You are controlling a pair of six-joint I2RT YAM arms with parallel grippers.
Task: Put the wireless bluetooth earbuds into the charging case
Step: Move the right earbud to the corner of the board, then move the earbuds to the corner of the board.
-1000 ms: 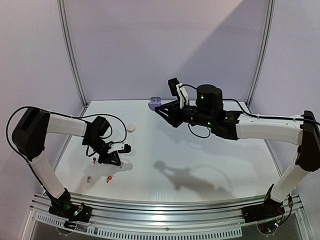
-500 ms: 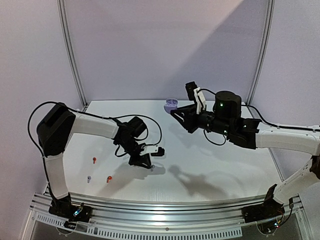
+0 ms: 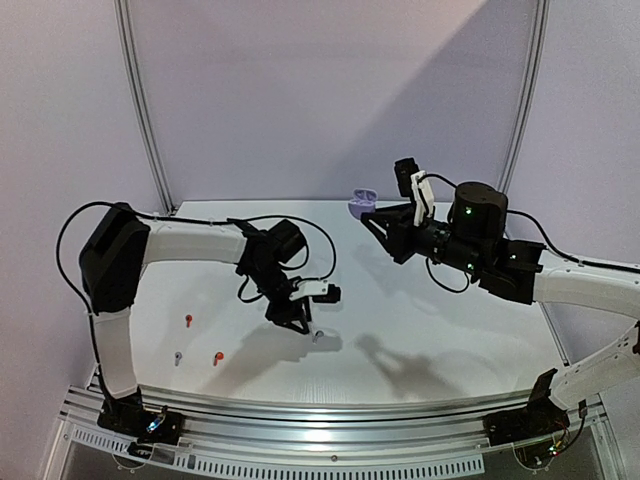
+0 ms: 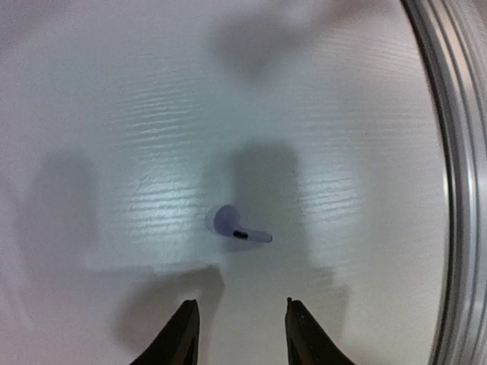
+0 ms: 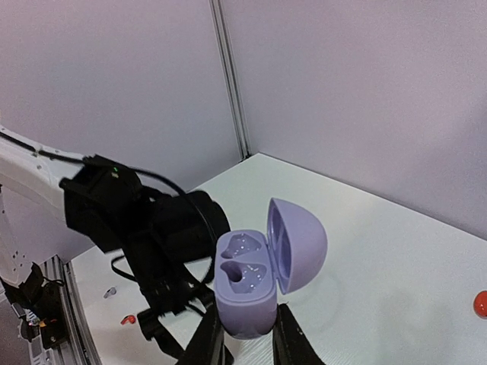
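Earbud (image 4: 240, 228) just ahead of left pincer (image 4: 241, 304); red earbuds (image 3: 217, 356) well apart

White arm shells (image 3: 190, 240), black joint housings (image 3: 110, 255) and hands (image 3: 300, 322), looping black cables (image 3: 333, 262), green status lights (image 3: 463, 212).

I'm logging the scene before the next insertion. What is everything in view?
lavender case: one, lavender, lid open, wells empty, held above the table.
lavender earbud: one, on the table ahead of the left gripper.
pale earbud: one, lavender-grey, front-left.
red earbuds: two, red-orange, front-left.
red round thing: one, cut off at the right wrist view's edge.
table: one, white.
left gripper: open.
right gripper: shut on the case.
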